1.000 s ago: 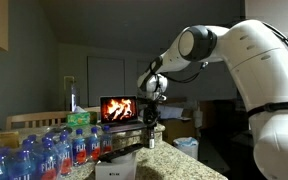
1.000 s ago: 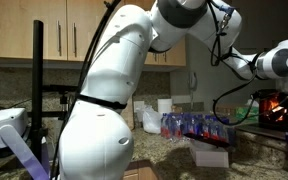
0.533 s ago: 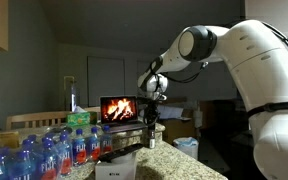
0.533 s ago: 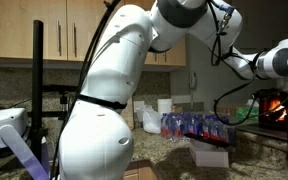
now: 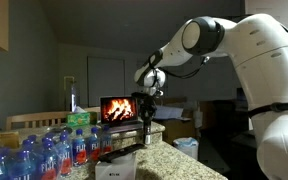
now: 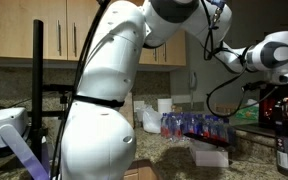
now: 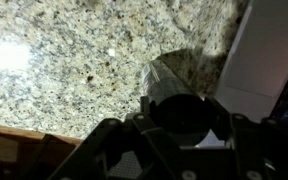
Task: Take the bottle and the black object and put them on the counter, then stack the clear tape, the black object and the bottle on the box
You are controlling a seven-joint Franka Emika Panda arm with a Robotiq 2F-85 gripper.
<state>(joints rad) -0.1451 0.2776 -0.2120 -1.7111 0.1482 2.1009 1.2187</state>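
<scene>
My gripper (image 5: 147, 118) is shut on the small dark bottle (image 5: 147, 133) and holds it upright over the granite counter (image 5: 169, 160), just past the white box (image 5: 115, 168). In the wrist view the bottle (image 7: 170, 76) stands between the jaws of the gripper (image 7: 184, 122), with the laptop (image 7: 260, 55) close on the right. In an exterior view the gripper (image 6: 282, 118) and the bottle (image 6: 283, 152) are at the far right, beyond the box (image 6: 210, 156). I cannot make out the clear tape.
Several clear water bottles (image 5: 44, 150) with blue and red labels stand in a pack beside the box; they also show in an exterior view (image 6: 194, 125). A laptop with a fire picture (image 5: 119, 108) stands behind. A green tissue box (image 5: 79, 119) sits above the pack.
The arm has shifted a little, carrying the bottle with it. The gripper and bottle have come further into sight at the right edge of an exterior view.
</scene>
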